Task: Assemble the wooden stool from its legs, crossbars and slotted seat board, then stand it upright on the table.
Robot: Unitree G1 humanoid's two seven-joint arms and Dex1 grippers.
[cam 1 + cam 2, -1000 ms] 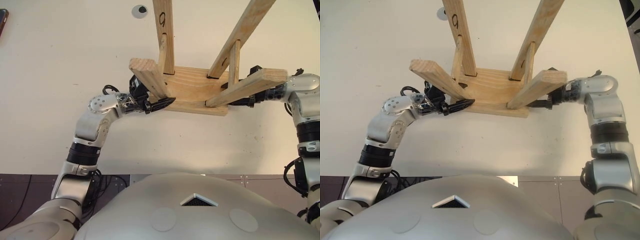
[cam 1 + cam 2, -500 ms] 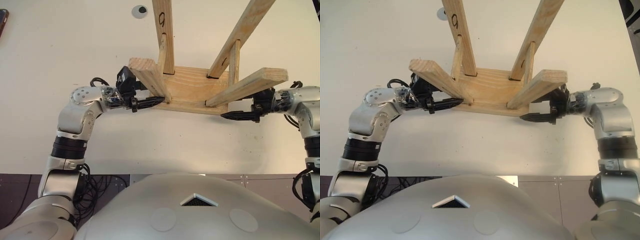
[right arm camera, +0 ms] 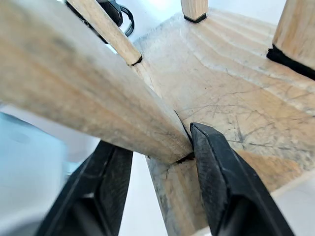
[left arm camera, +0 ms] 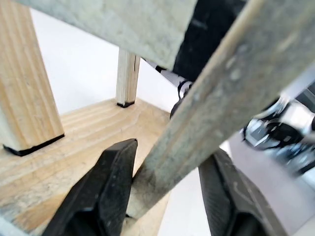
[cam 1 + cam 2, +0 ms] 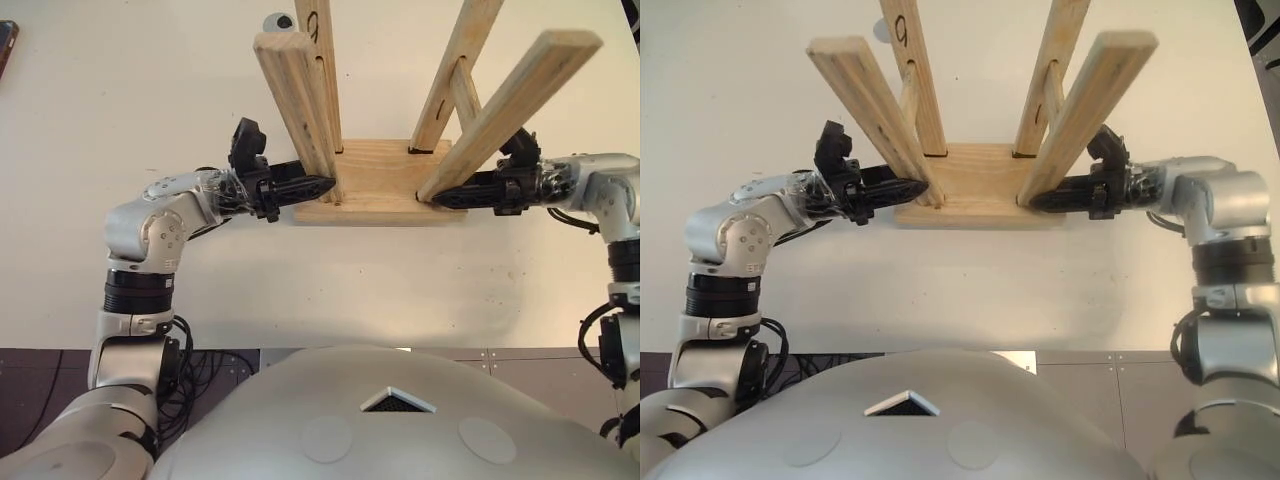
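The left tool (image 5: 322,186) squeezes the near left leg (image 5: 298,105) where it meets the seat board (image 5: 380,178). The right tool (image 5: 442,198) grips the near right leg (image 5: 512,105) the same way. The stool (image 5: 328,70) is upside down, being tipped up off the tabletop (image 5: 120,90) — seat's near edge lifted, legs leaning away. It looks fully built, and next both tools open, letting go of the legs.

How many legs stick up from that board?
4: the near left leg in the left gripper, the near right leg in the right gripper; far left leg and far right leg behind them.
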